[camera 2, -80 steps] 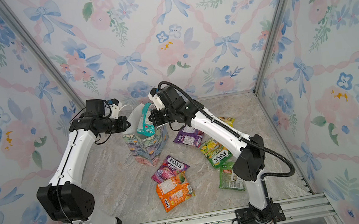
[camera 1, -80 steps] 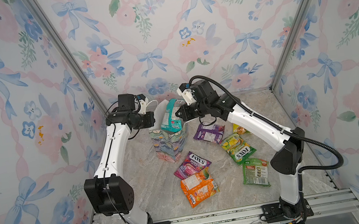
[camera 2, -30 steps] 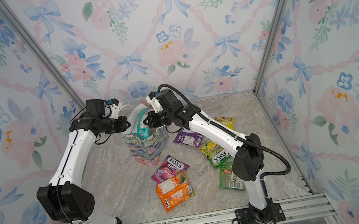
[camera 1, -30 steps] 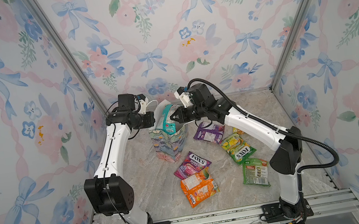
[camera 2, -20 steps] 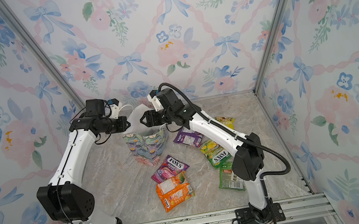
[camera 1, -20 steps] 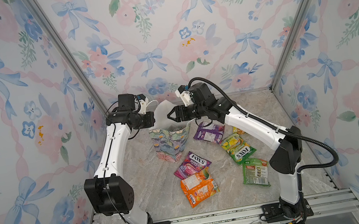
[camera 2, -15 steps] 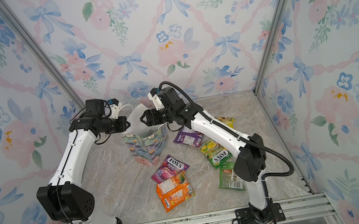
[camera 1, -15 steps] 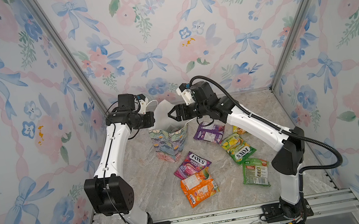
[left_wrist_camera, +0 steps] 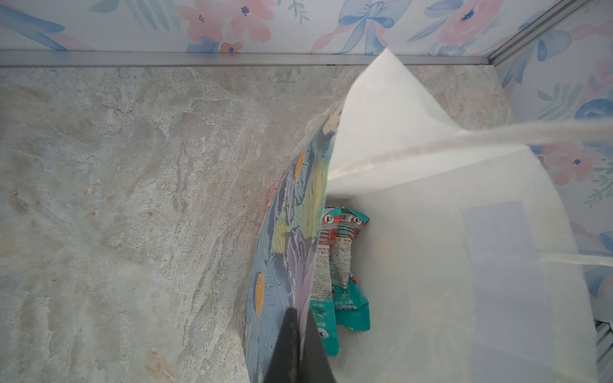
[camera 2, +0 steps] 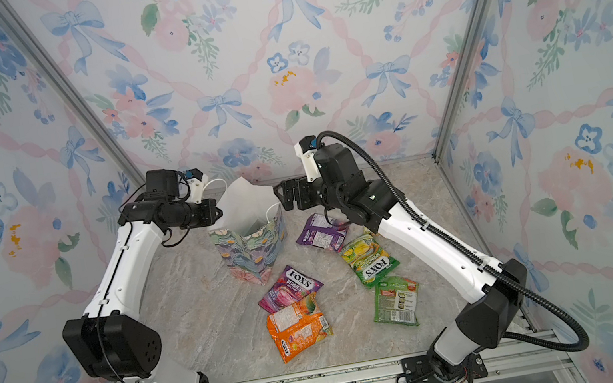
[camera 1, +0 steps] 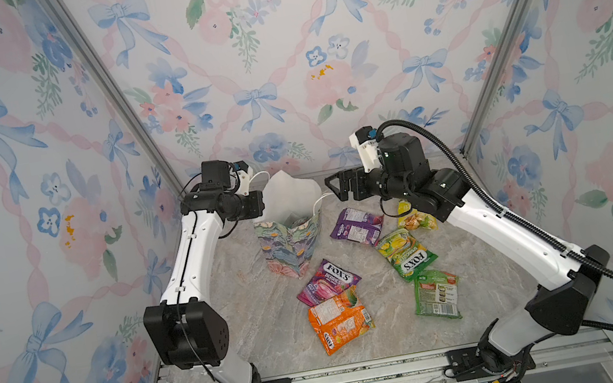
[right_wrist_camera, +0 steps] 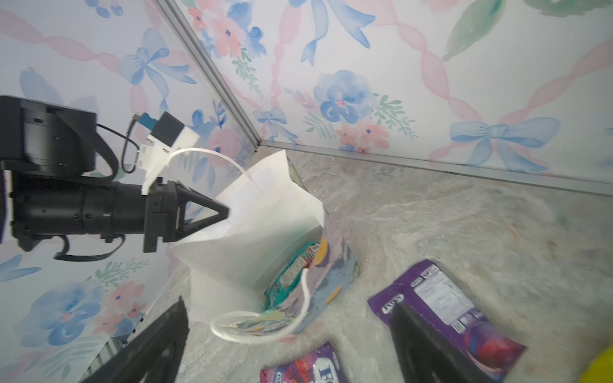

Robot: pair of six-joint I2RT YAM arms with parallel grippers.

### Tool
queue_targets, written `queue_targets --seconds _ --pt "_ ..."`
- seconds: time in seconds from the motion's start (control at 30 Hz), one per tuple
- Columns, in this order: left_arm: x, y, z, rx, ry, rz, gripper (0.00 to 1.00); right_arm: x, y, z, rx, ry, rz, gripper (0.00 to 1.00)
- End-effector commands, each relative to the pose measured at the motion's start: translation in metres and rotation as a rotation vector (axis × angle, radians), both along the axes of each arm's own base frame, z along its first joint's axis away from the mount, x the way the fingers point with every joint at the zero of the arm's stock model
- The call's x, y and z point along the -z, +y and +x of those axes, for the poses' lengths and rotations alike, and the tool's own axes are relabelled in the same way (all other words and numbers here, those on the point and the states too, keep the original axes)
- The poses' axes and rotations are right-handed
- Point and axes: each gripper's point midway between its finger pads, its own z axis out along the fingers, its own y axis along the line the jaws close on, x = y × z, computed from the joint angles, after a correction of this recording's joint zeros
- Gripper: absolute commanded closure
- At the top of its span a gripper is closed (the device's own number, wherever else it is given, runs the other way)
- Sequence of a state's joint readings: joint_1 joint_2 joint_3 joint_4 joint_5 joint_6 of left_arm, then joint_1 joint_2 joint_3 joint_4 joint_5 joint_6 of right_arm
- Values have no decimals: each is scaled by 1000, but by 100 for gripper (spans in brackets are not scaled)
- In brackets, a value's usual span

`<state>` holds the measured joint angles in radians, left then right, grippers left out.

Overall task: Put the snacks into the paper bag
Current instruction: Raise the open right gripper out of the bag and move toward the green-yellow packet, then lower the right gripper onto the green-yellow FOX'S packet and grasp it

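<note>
My right gripper (camera 1: 334, 190) hangs wide open and empty, just beside the mouth of the paper bag (camera 1: 290, 241). My left gripper (right_wrist_camera: 224, 212) is pinched on the bag's white rim, propping it upright. Next I'd take the nearest purple packet (camera 1: 357, 226) by one edge. I count one bag, two teal packets (left_wrist_camera: 345, 265) inside, and six outside: that purple, berry FOX'S (camera 1: 328, 281), orange (camera 1: 339, 322), lime FOX'S (camera 1: 406, 254), green (camera 1: 436, 295), yellow (camera 1: 415, 220).

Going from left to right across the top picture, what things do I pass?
left gripper → bag → purple packet → dark green packet
</note>
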<state>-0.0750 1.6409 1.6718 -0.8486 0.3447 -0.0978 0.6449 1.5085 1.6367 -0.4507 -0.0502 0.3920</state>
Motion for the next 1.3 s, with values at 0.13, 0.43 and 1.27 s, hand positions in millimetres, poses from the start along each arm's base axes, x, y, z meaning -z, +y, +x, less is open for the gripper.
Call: queue_targets --seconds 0.13,0.43,1.27 --pt "3 2 -6 8 10 10 100 81 -93 -2 229 166 -99 3" --pt "4 1 -6 11 14 9 100 193 -188 -21 463 433 -131 3" --pt "5 2 -7 10 15 15 100 324 -209 -19 490 707 -109 3"
